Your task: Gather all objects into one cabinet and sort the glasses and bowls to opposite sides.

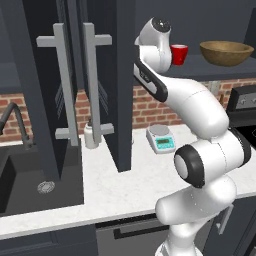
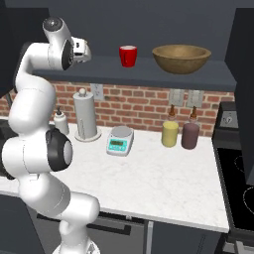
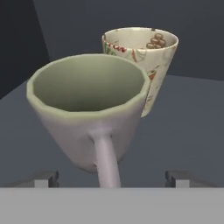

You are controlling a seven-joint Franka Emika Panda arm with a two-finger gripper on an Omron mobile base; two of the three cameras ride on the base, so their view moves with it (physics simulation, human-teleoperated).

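The gripper [image 3: 111, 178] has its jaws wide apart, the two dark tips standing well to either side of a stalk-like handle that points back toward the hand, with a clear gap on both sides; nothing is gripped. That handle belongs to the small pale mug [image 3: 87, 113], olive-green inside, which sits upright on the dark shelf [image 3: 192, 131] of the cabinet. Just behind it, close or touching, stands the beige patterned mug [image 3: 155, 57], also upright. In the right base view the hand reaches the left end of the shelf; the red mug [image 2: 128, 55] stands further right on the same shelf, and the wooden bowl [image 2: 181, 58] sits just right of it, apart. A cabinet door [image 1: 70, 80] with its long silver handles hangs open to the left. Below, on the white counter [image 2: 163, 183], are a paper-towel holder [image 2: 85, 116], a small scale [image 2: 119, 140] and two jars [image 2: 170, 131].
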